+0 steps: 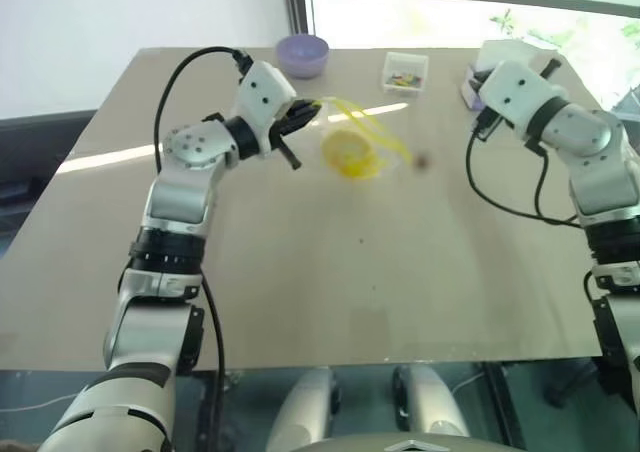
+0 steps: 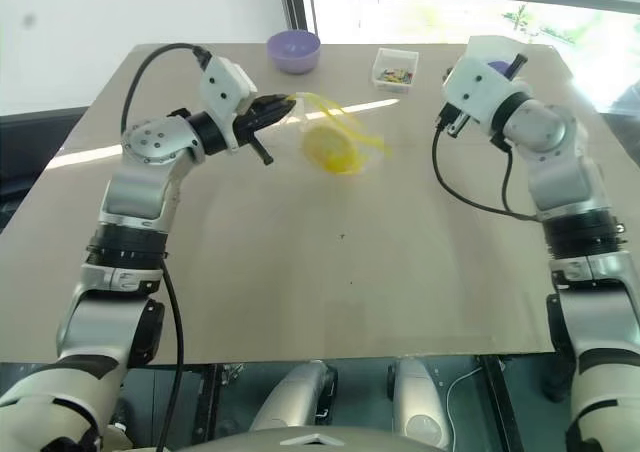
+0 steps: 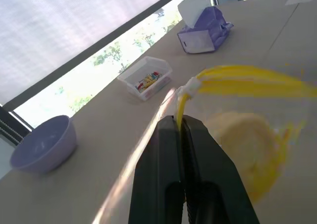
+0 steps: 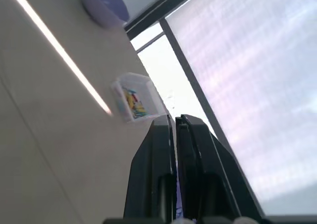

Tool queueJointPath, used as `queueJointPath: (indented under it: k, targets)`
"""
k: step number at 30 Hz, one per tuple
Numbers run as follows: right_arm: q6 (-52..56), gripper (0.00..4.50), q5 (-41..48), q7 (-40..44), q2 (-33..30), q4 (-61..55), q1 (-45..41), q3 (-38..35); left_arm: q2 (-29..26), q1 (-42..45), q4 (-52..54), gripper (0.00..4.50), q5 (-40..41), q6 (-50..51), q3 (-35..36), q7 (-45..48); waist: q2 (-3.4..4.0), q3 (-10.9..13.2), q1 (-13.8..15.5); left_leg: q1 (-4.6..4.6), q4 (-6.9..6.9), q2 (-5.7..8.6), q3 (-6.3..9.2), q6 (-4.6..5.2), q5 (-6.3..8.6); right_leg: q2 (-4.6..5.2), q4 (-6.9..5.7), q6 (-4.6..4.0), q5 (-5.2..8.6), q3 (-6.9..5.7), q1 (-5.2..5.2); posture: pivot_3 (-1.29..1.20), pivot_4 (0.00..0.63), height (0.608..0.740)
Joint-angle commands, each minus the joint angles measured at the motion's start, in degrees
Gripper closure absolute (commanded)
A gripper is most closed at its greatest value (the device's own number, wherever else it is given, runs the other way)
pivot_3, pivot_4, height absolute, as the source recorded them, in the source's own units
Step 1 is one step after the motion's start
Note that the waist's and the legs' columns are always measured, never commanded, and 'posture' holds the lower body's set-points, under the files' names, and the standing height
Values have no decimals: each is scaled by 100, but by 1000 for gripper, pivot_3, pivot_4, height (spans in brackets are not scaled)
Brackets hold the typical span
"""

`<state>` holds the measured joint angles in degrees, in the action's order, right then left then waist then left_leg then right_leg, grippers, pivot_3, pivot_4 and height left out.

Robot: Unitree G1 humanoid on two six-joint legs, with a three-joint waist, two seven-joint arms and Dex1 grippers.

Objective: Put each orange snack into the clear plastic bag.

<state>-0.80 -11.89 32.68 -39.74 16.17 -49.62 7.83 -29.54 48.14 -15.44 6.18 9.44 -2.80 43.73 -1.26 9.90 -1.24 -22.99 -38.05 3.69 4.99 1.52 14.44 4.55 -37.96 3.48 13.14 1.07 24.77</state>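
My left gripper (image 1: 308, 112) is shut on the yellow seal strip of the clear plastic bag (image 1: 368, 137) and holds it up over the far middle of the table. The orange snack (image 1: 347, 154) shows as a golden-yellow round shape through the plastic, low in the hanging bag. In the left wrist view the black fingers (image 3: 198, 149) pinch the strip, with the snack (image 3: 247, 144) just beyond them. My right gripper (image 4: 174, 119) is raised at the far right, apart from the bag, shut with nothing between its fingers.
At the table's (image 1: 350, 282) far edge stand a purple bowl (image 1: 302, 54), a small clear box of mixed items (image 1: 405, 70) and a purple tissue box (image 3: 203, 33). The tissue box is just behind my right wrist. Windows lie beyond that edge.
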Motion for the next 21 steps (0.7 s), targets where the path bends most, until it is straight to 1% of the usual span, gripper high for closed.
queueJointPath:
  k: [1,4,5,7,8,10,15,21]
  targets:
    - [416,4296,502,367,79,-812,463,-254,112,-82,249,4500,79,-114,0,35,0,0,0,0,-1,-1,0,0,0,0,-1,0,0,0,-1,0,150,740]
    - [1218,4296,1377,1011,223,-1601,1106,-375,174,-78,253,4500,54,-133,-20,74,0,0,19,-1,-9,-1,3,1,0,0,-7,1,0,-2,-3,0,150,740]
    - [1493,4068,1627,1098,318,-1859,1306,-407,171,-44,225,4500,54,-129,-6,86,0,0,25,-1,-13,-2,4,1,1,-1,-8,1,-1,-3,-4,0,150,740]
    - [1930,3472,1882,1184,455,-2299,1672,-336,143,7,174,4500,62,-123,23,125,0,0,23,-1,-15,-1,4,3,2,0,-10,1,-1,-2,-4,0,150,740]
    - [2022,3085,1833,1118,533,-2427,1824,-243,128,20,156,4500,61,-123,32,143,0,0,23,-1,-15,-1,4,3,2,0,-11,1,-1,-1,-4,0,150,740]
    - [2155,2155,1796,854,825,-2424,1933,-171,105,26,136,4500,67,-123,48,178,-1,-1,18,0,-16,-1,5,3,2,-1,-12,1,-1,-2,-4,0,150,740]
    - [1974,2155,1776,599,1516,-1552,1673,-97,68,-38,212,4500,98,-84,73,258,-1,0,23,4,-19,0,3,3,1,-2,-17,1,-1,-1,-4,0,150,740]
    - [1491,2155,1783,525,2047,-57,1017,-146,-14,-206,443,4500,222,8,159,352,0,0,7,4,-19,0,4,2,1,-2,-15,2,-1,-1,-4,0,150,740]
